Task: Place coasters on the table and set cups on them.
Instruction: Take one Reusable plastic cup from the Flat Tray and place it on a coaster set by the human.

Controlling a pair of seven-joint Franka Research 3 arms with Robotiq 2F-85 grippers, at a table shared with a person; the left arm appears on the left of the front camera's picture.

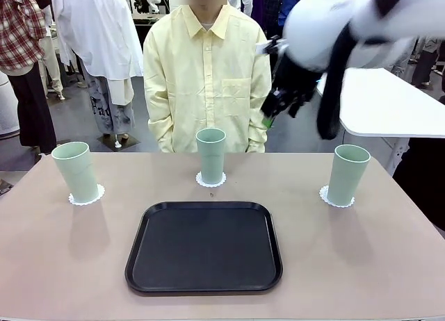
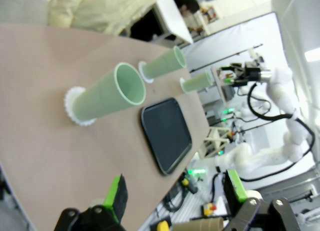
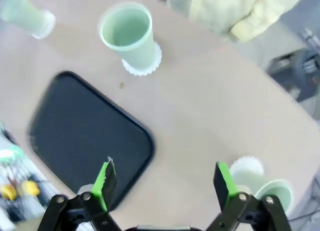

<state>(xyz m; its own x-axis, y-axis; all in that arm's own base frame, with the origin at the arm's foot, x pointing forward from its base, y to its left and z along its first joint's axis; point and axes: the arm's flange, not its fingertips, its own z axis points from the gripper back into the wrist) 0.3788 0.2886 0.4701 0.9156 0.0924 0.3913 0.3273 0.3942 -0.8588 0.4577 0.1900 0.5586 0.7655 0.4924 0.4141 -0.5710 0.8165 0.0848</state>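
I see all three cups upright, each on its own coaster on the table point(image 1: 389, 265), so I judge the setting done. My right gripper point(image 3: 165, 183) hangs wide and empty above; the right cup point(image 3: 267, 188) stands just below-right of it (nearest). My left gripper point(image 2: 175, 196) is spread too, with the left cup point(image 2: 107, 93) ahead.

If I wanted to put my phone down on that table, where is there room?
Bare beige-pink tabletop lies left and right of the black rectangular tray, and between the three pale mint-green tumblers on white lacy doilies. The black tray is bare too. It is tightest between the middle tumbler and the tray's far edge.
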